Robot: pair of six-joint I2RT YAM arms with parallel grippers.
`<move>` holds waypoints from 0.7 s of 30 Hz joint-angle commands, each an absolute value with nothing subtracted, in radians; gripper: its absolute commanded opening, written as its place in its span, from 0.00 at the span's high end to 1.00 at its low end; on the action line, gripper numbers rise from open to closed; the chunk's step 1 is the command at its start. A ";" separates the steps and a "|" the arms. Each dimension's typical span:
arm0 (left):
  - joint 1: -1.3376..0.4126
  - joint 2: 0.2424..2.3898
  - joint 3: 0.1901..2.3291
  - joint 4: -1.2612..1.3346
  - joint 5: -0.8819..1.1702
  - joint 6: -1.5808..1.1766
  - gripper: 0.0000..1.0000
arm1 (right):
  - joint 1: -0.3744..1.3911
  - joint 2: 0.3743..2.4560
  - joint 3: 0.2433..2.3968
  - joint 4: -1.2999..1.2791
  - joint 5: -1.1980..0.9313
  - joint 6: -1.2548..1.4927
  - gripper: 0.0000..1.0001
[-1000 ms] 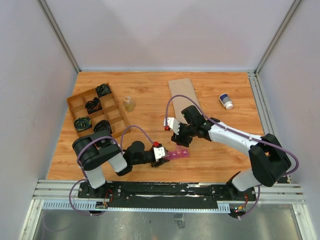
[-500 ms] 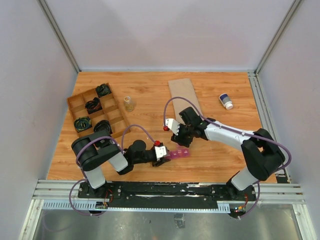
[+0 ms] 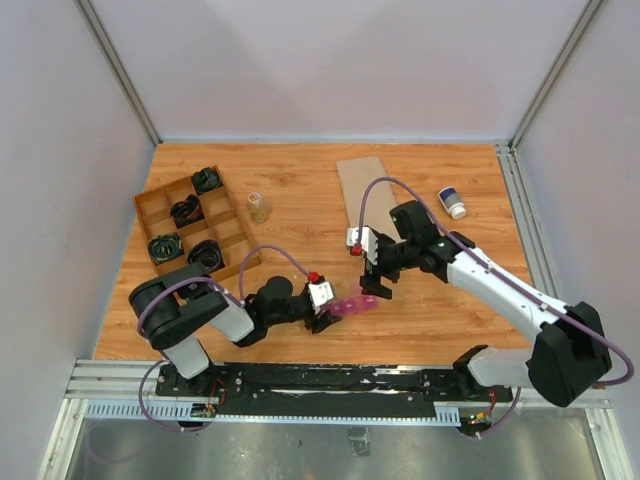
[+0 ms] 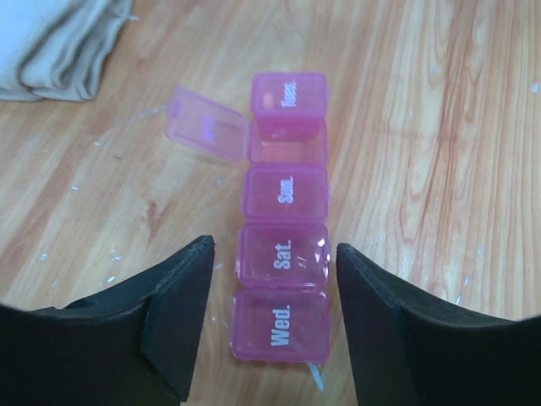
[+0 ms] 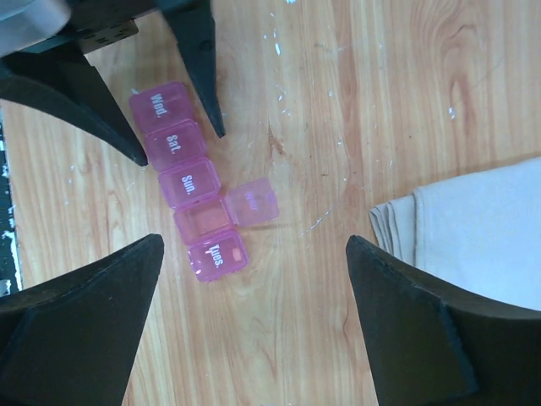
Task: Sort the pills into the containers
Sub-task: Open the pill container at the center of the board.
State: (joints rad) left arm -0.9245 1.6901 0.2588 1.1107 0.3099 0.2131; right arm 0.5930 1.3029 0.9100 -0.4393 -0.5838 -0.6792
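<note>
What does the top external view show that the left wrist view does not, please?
Only the top external view shows the wooden tray, the white-capped bottle and the right gripper. Only the left wrist view makes the lid labels readable: Wed., Sat., Sun., Tues. Both show the pink containers with one lid flipped open, and the beige cloth.

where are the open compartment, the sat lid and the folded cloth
open compartment (image 4: 287,142), left wrist view, on its uncovered interior
sat lid (image 4: 283,254), left wrist view, middle of the lid
folded cloth (image 5: 482,228), right wrist view, on its flat top surface
</note>
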 commanded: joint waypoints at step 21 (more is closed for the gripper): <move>-0.627 1.117 0.522 0.470 0.253 -0.321 0.21 | 0.421 1.040 0.976 -0.538 -0.849 -0.635 0.01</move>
State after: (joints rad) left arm -0.7338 1.1423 0.4553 0.5526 0.1982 -0.1856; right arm 0.4381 1.0550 0.9276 -0.5186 -0.7761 -0.6800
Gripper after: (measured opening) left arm 0.787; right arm 0.989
